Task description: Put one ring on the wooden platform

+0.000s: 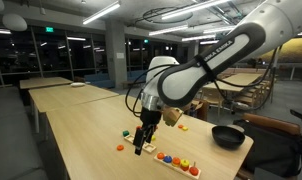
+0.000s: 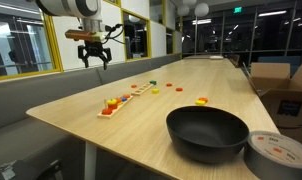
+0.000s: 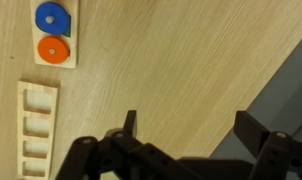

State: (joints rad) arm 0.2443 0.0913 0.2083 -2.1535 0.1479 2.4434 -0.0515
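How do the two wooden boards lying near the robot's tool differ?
The wooden platform carries a blue piece and an orange piece; the slotted board is bare. The slotted board has a row of empty rectangular cut-outs; the visible part of the wooden platform shows none. Both are light wood, flat on the table.

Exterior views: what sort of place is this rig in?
Likely an office or campus common area, after dark: rows of long wooden tables, ceiling strip lights, glass walls and a green exit sign.

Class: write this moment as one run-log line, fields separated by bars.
gripper: jaws open | holding: nothing | position: above table | wooden platform: apart from gripper
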